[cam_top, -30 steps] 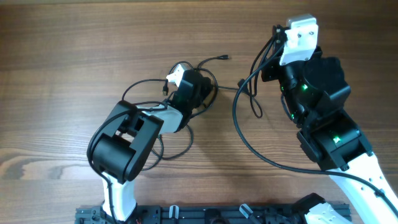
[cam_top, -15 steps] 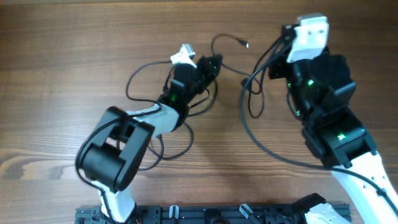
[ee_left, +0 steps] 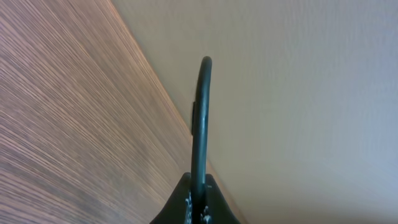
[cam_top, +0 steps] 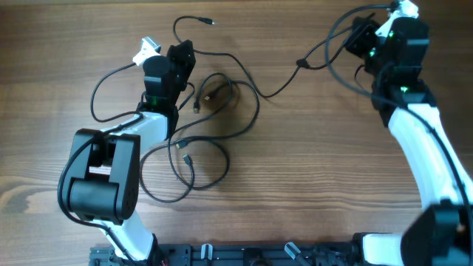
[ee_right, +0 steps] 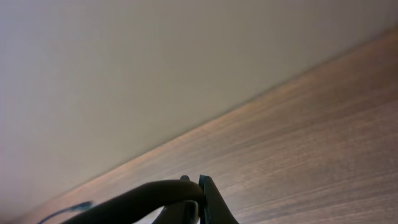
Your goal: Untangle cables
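**Left of frame.** In the overhead view, the left arm point(cam_top: 100, 177) rises from the lower left and reaches to the upper left of the wooden table point(cam_top: 310, 185). The left gripper point(cam_top: 179, 58) has its jaws together, clamped on one strand of the cables point(cam_top: 251, 111). The left wrist view confirms this: a black loop point(ee_left: 200, 118) stands straight up out of the closed fingertips. From this gripper one strand arcs to the top centre and ends in a small plug point(cam_top: 210, 22).

**Centre of frame.** The cables lie on the table, just right of the left gripper. A loose plug end point(cam_top: 216, 96) sits inside a wide loop, and further loose loops trail toward the lower centre. One thin strand leaves the left gripper and runs to the upper right.

**Right of frame.** The right arm point(cam_top: 429, 162) extends from the lower right to the upper right corner. The right gripper point(cam_top: 362, 38) has its jaws together, clamped on that strand. In the right wrist view, a black cord point(ee_right: 137, 193) passes between the closed fingertips.
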`<state>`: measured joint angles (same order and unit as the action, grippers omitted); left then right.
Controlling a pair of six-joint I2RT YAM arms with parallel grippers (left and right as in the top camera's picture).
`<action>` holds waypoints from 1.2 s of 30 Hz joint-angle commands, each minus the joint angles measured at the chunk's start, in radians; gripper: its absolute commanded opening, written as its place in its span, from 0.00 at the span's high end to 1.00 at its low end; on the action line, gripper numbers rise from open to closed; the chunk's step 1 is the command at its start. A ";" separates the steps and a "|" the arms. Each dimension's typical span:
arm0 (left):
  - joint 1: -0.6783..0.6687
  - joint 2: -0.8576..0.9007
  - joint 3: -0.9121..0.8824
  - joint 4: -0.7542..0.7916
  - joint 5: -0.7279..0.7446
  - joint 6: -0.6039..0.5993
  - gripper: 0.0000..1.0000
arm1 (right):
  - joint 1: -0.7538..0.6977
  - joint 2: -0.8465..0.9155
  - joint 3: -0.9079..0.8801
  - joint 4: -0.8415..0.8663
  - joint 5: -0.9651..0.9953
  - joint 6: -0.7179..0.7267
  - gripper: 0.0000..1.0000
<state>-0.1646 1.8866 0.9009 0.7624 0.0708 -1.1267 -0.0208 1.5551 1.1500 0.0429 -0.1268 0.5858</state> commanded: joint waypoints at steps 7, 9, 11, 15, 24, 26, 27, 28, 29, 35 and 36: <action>0.006 -0.014 0.002 0.008 -0.196 0.022 0.96 | -0.146 0.227 0.016 0.358 -0.058 0.279 0.96; 0.005 -0.014 0.002 0.007 -0.196 0.020 0.96 | -0.181 0.237 0.016 0.387 -0.046 0.282 0.96; 0.005 -0.014 0.003 0.007 -0.196 0.020 0.96 | -0.198 0.237 0.016 0.390 -0.045 0.282 0.96; 0.005 0.002 0.003 0.012 -0.196 0.020 0.96 | -0.214 0.246 0.016 0.397 -0.046 0.297 0.96; 0.008 0.027 0.014 -0.084 -0.363 0.022 0.96 | -0.225 0.370 0.016 0.444 0.018 0.354 0.96; 0.027 0.027 0.014 -0.110 -0.398 0.024 0.96 | -0.240 0.388 0.016 0.448 0.023 0.360 0.96; 0.037 0.027 0.014 -0.109 -0.397 0.023 0.96 | -0.247 0.397 0.016 0.452 0.030 0.360 0.96; 0.046 0.027 0.014 -0.108 -0.397 0.023 0.96 | -0.258 0.408 0.016 0.463 0.033 0.361 0.96; 0.050 0.027 0.014 -0.109 -0.393 0.023 0.96 | -0.266 0.418 0.016 0.472 0.039 0.364 0.96; -0.007 0.028 0.014 -0.059 -0.237 0.023 0.82 | -0.336 0.483 0.016 0.495 0.067 0.494 0.96; -0.026 0.028 0.014 -0.060 -0.232 0.024 0.80 | -0.348 0.485 0.016 0.491 0.067 0.518 0.96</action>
<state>-0.1493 1.8999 0.9062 0.6952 -0.2070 -1.1267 -0.3260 2.0098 1.1492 0.5270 -0.1093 1.0115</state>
